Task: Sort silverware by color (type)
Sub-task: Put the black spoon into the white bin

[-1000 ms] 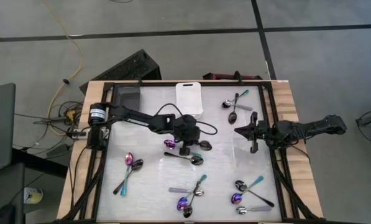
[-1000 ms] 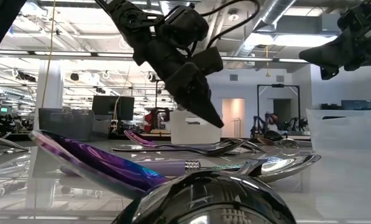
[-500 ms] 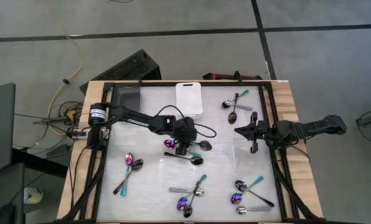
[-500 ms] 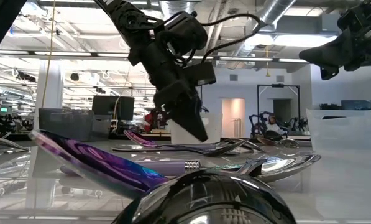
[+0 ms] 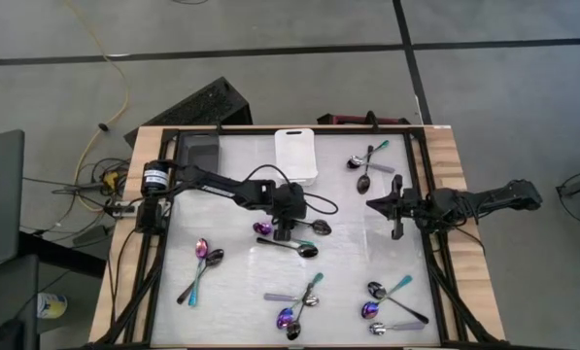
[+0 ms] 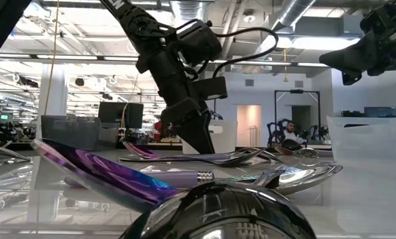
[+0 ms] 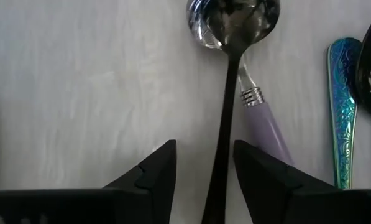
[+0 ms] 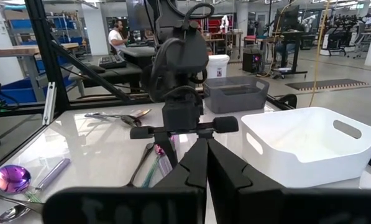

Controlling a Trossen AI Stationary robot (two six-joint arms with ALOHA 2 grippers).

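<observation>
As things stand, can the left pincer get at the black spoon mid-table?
Probably yes. The left pincer is open, down at the table, and straddles the black spoon's handle. A lilac-handled spoon lies alongside and partly under it, so the pincer may nudge that one when it closes.

black spoon (image 7: 224, 124) handle end cut off, teal handle (image 7: 343, 112) bowl cut off

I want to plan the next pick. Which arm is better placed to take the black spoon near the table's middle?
The left. Its gripper is low over the black spoon, open fingers on either side of the handle. The right gripper waits apart, toward the table's right side.
</observation>
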